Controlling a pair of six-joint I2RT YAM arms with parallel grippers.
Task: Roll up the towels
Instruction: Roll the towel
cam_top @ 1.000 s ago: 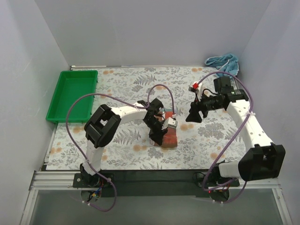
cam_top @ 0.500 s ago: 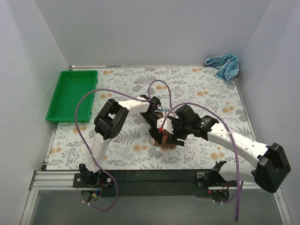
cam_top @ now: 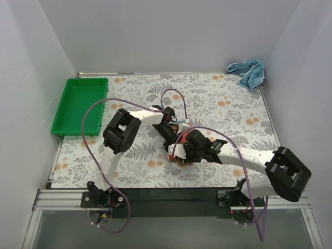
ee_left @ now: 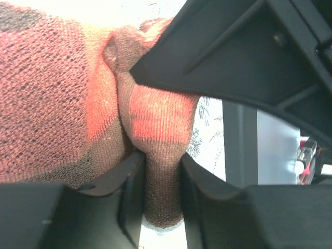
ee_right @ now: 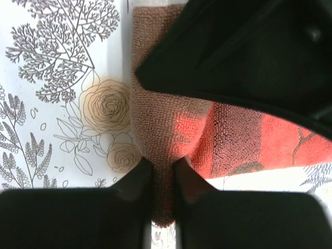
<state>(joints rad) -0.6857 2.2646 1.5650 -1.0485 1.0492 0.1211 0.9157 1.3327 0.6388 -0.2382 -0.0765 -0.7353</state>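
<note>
The rust-red towel (cam_top: 180, 157) lies bunched at the middle of the table, mostly hidden under both grippers. My left gripper (cam_top: 170, 141) reaches it from the far left side. In the left wrist view the left gripper (ee_left: 162, 189) is partly open around a thick fold of the red towel (ee_left: 46, 104). My right gripper (cam_top: 179, 150) comes in from the right. In the right wrist view the right gripper (ee_right: 163, 194) pinches a narrow fold of the same towel (ee_right: 233, 135), and its own black body looms above. The light blue towel (cam_top: 248, 72) lies crumpled in the back right corner.
A green tray (cam_top: 79, 104) sits at the table's left edge. Purple cables loop over both arms near the centre. White walls enclose the flowered tabletop (cam_top: 218, 98) on three sides.
The right arm swung from the right side of the table down onto the red towel, and its jaws closed on a fold. The left gripper stayed on the towel.
</note>
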